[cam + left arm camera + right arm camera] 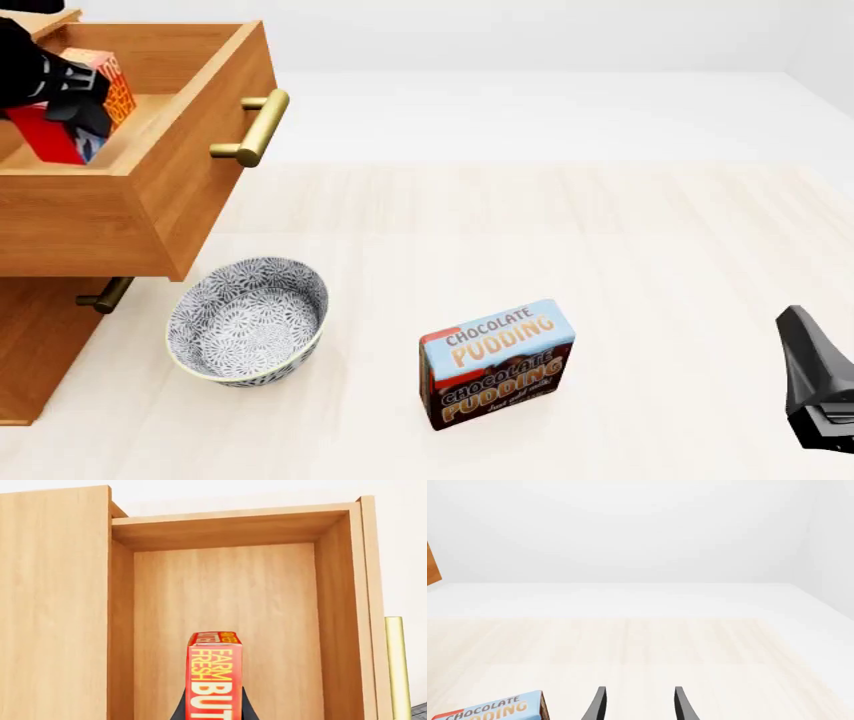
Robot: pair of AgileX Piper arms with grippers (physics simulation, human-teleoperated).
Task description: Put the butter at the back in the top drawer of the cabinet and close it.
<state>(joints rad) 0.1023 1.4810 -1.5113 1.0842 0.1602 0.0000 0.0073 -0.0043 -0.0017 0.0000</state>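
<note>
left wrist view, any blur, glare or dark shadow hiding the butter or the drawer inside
Left wrist view: sharp, no glare; the butter lettering reads clearly, only soft shade under the top drawer far wall. Front view: even light, faint shadow under the bowl.

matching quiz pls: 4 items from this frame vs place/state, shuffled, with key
Items:
1. butter
2. top drawer
3. bowl
4. right gripper

Place/state:
A. open, holding nothing
B. held by the left gripper over the drawer's inside
C. on the table, just left of the pudding box in the front view
D. pulled out of the cabinet

Pairs: 1-B, 2-D, 3-C, 4-A
</note>
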